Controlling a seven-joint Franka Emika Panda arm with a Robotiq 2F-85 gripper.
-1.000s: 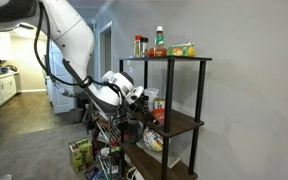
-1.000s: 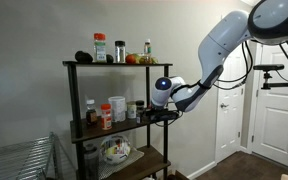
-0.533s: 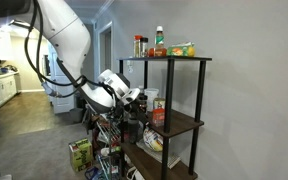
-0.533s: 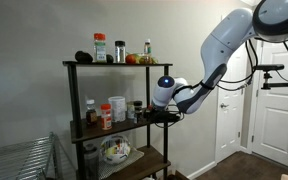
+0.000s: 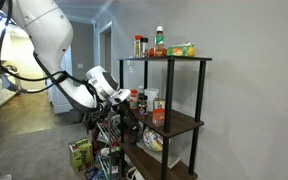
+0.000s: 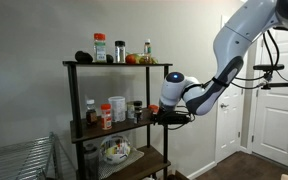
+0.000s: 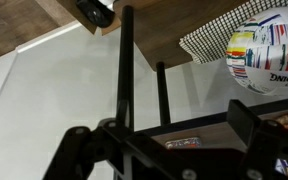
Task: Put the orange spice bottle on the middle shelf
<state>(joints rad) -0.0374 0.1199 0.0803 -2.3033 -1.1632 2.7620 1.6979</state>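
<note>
The orange spice bottle [image 5: 139,101] stands on the middle shelf [image 5: 184,122] at the end nearest my gripper [image 5: 125,102]. It also shows in an exterior view [image 6: 137,109], small and orange-red there, on the middle shelf [image 6: 114,128]. My gripper [image 6: 157,116] is open and empty, just off the rack's end and apart from the bottle. In the wrist view my gripper [image 7: 164,135] has its fingers spread, with an orange label [image 7: 169,143] on the brown board [image 7: 214,133] between them.
A white jar [image 6: 117,108], an orange-bodied bottle [image 6: 106,116] and a dark bottle [image 6: 89,110] share the middle shelf. Jars and bottles stand on the top shelf [image 5: 164,57]. A patterned ball [image 7: 269,55] lies on the lowest shelf. A black rack post [image 7: 125,70] is close.
My gripper has drawn back from the rack's end, away from the middle shelf, and the arm has swung outward. The bottles on the shelf have stayed in place.
</note>
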